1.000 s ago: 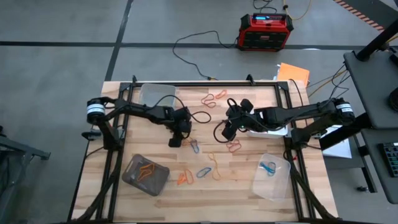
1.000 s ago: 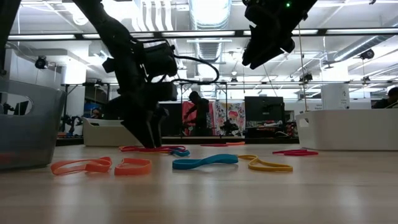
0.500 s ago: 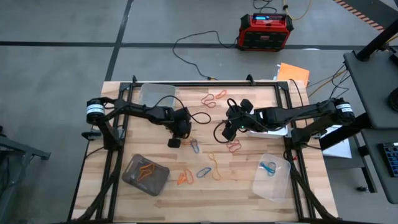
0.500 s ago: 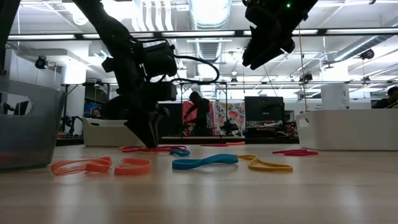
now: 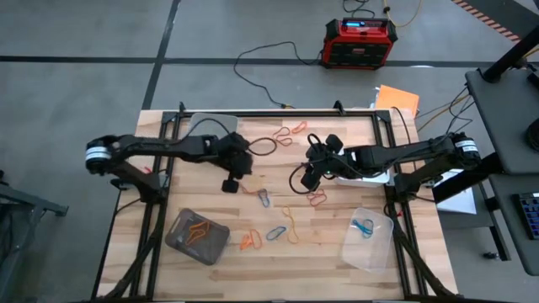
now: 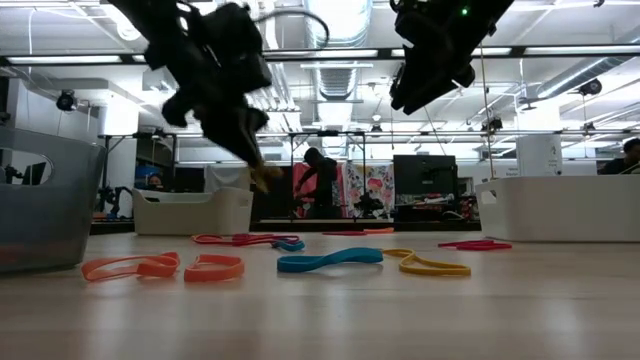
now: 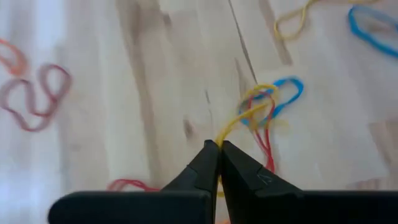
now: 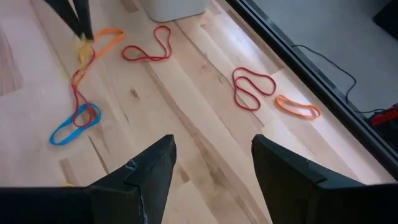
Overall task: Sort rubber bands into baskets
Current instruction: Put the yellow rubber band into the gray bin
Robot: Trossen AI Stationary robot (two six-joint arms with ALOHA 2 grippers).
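Observation:
My left gripper [image 5: 229, 184] hangs above the table's middle left, shut on a yellow rubber band [image 7: 245, 115]. That band hangs above a blue band [image 7: 289, 93] and a red one lying tangled on the wood [image 5: 264, 199]. My right gripper [image 5: 306, 178] waits open, high over the table's middle. More rubber bands lie loose: red [image 5: 317, 198], yellow [image 5: 290, 223], blue [image 5: 276, 232] and orange [image 5: 250, 241]. The grey-brown basket [image 5: 179, 241] holds orange bands. A clear basket [image 5: 376, 252] holds a blue one. Another clear basket [image 5: 206, 124] stands at the far left. My left gripper pinches one end of the yellow band [image 7: 225, 134] between its two fingertips [image 7: 205, 158]. The fingers slant down from the table's left side. That end is lifted clear, and the band hangs down to its other end [image 7: 261, 93], which is also clear of the blue and red bands on the table.
A white basket [image 5: 381, 178] sits partly under my right arm. A black cable [image 5: 269, 156] loops over the table's middle. Red and orange bands [image 5: 290, 132] lie near the far edge. On the floor beyond stand a red-and-black box [image 5: 360, 42] and its cables.
My left gripper has shut on the yellow band down at the table, then risen, tipping less steeply. The band's pinched end has come up with it; its other end has come up too.

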